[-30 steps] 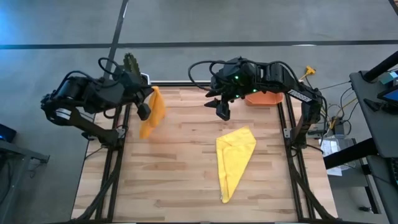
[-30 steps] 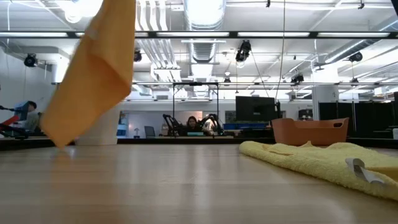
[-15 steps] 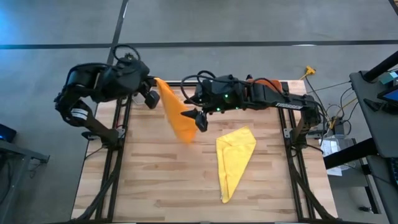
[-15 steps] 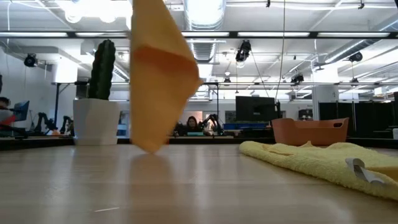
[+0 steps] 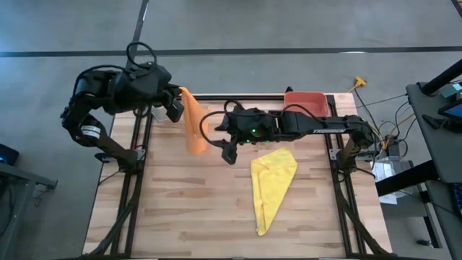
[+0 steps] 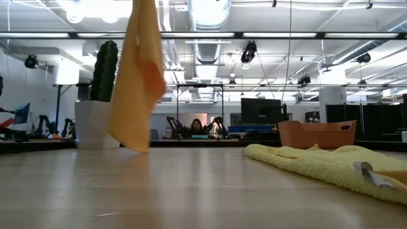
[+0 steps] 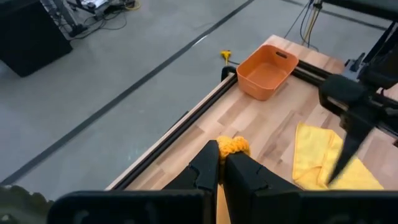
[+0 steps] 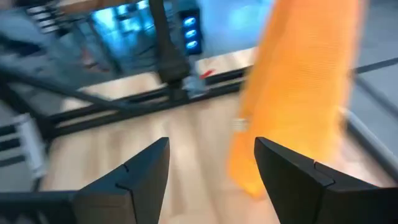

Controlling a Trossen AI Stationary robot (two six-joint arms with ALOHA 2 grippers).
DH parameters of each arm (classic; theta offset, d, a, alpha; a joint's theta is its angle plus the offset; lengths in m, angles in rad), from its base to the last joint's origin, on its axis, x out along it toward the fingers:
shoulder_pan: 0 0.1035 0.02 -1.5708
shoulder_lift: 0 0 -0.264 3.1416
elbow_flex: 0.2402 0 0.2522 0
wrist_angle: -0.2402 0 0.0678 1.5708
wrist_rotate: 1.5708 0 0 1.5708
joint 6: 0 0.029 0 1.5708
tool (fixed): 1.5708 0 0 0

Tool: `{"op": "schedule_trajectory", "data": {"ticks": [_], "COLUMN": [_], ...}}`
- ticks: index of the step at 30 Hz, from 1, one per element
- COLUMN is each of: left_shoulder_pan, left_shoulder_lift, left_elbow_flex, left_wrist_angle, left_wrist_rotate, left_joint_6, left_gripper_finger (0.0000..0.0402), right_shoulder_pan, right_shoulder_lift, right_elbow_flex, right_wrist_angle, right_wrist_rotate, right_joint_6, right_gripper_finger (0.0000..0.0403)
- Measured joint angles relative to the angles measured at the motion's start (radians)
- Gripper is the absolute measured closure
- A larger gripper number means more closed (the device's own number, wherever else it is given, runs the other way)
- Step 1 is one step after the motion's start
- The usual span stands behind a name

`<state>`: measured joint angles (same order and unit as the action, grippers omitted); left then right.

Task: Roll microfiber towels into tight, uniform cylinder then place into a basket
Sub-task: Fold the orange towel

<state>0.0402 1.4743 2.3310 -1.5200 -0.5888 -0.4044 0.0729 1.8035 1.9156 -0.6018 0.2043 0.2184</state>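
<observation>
1. The small, shallow salmon-red plastic basket (image 5: 306,97) stands at the far right corner of the light wooden slatted table (image 5: 180,217). In the left wrist view its inside shows bare, with no cloth in it (image 7: 267,70).
2. The white faceted pot with a green cactus (image 6: 100,95) stands at the far left of the table, well apart from the basket; the cactus fills it.
3. The bright orange microfiber towel (image 5: 194,121) hangs in the air, well to the left of the basket, over the far left part of the table. In the low view it droops as a long fold with its lower tip just above the table (image 6: 137,76), in front of the cactus pot.
4. The left claw (image 5: 175,110) is clamped shut on the top edge of the orange towel; the left wrist view shows a bunched bit of orange cloth (image 7: 232,147) pinched between its two dark fingers (image 7: 205,171).
5. The right claw (image 5: 226,146) is stretched out from the basket's side toward the orange towel, just beside the hanging cloth and nearer the basket than it. Its fingers (image 8: 289,171) stand wide apart and hold nothing; the orange towel hangs just ahead of them (image 8: 301,93).
6. The bright yellow microfiber towel (image 5: 271,184) lies loosely folded on the table, nearer the front than the basket and slightly left of it, apart from both claws.
</observation>
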Motion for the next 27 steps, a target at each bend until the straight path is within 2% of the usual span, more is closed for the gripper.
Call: {"op": "schedule_trajectory", "data": {"ticks": [10,20,27], "left_shoulder_pan": [0.000,0.000,0.000], "left_shoulder_lift": [-0.017,-0.007,-0.007], "left_elbow_flex": [0.000,-0.003,-0.003], "left_wrist_angle": [0.000,0.000,0.000], "left_wrist_rotate": [0.000,0.001,-0.002], "left_joint_6": [0.000,0.002,0.001], "left_gripper_finger": [0.0402,0.0401,0.0401], "right_shoulder_pan": [0.001,0.004,0.004], "right_shoulder_lift": [-0.001,-0.001,-0.001], "right_elbow_flex": [0.082,0.175,0.191], "right_wrist_angle": [-0.049,-0.073,-0.070], "right_wrist_rotate": [0.058,0.062,0.061], "right_joint_6": [-0.006,-0.064,-0.081], "right_gripper_finger": [0.0172,0.0172,0.0172]}}
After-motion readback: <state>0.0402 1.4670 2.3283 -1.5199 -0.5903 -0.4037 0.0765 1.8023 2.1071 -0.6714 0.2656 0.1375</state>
